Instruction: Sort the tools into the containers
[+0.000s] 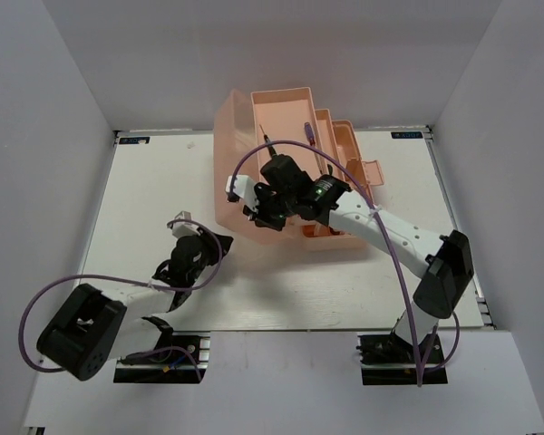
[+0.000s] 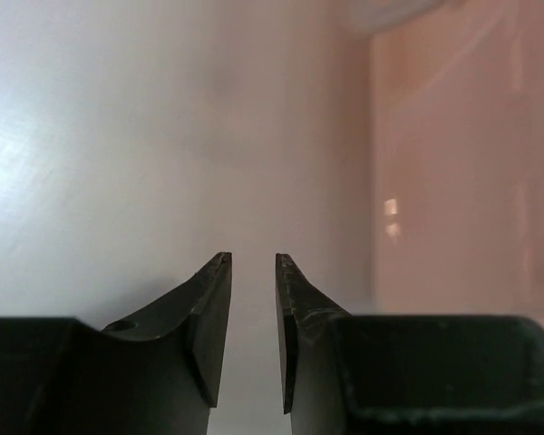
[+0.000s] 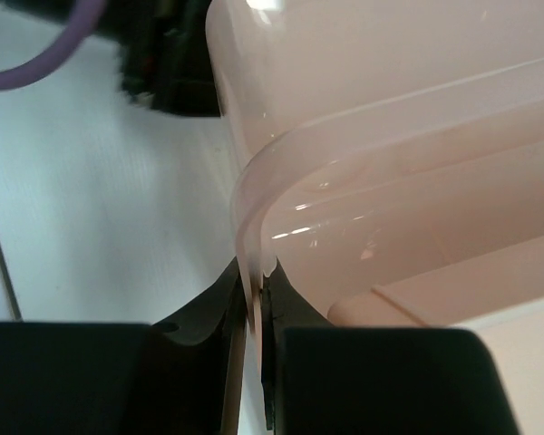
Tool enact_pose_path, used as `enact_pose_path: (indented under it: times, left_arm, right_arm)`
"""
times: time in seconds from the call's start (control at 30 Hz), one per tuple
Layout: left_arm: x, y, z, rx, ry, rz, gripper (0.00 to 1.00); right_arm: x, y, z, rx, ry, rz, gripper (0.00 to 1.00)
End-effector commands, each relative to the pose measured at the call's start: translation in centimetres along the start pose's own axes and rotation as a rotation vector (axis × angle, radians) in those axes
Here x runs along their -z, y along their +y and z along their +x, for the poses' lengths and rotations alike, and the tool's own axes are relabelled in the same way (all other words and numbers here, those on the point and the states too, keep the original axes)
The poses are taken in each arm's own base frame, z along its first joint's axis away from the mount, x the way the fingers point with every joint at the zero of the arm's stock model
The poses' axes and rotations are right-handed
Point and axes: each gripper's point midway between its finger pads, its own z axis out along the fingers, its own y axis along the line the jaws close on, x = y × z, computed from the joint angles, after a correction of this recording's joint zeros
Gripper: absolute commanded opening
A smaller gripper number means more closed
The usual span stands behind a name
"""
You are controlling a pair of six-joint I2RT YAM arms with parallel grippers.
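One salmon-pink toolbox stood open on the white counter, its trays stepped out toward the right. Two slender tools showed inside it, both in the farthest tray: a dark slim tool on the left and a thin bluish tool to its right, lying apart. No other tools could be made out from where the views looked.

Two arms were present, each trailing one purple cable. The right arm reached in from the toolbox's near-right side to its near-left corner. There the right fingers were pressed almost together, pinching a thin curved edge of the toolbox's translucent pink plastic between their tips.

The left arm lay near and to the left of the toolbox, not touching it. The left fingers stood a narrow gap apart, with nothing held between them and only bare counter visible past their tips. A pink wall of the toolbox rose just to their right in the left wrist view.
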Motion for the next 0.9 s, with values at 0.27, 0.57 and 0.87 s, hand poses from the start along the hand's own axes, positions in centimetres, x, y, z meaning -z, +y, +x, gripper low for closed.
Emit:
enact_pose_path:
  times: [0.27, 0.57, 0.87]
  left_arm:
    - [-4.1, -10.0, -7.5, 0.05, -0.115, 0.297, 0.37]
    - [-5.7, -10.1, -7.1, 0.073, -0.055, 0.315, 0.37]
    - [-6.5, -9.8, -7.5, 0.086, -0.052, 0.299, 0.37]
  right_arm:
    - [3.1, 3.4, -2.6, 0.011, -0.162, -0.151, 0.0]
    - [4.4, 3.9, -1.6, 0.022, -0.061, -0.182, 0.78]
    - [8.8, 2.5, 1.1, 0.149, 0.015, -0.02, 0.8]
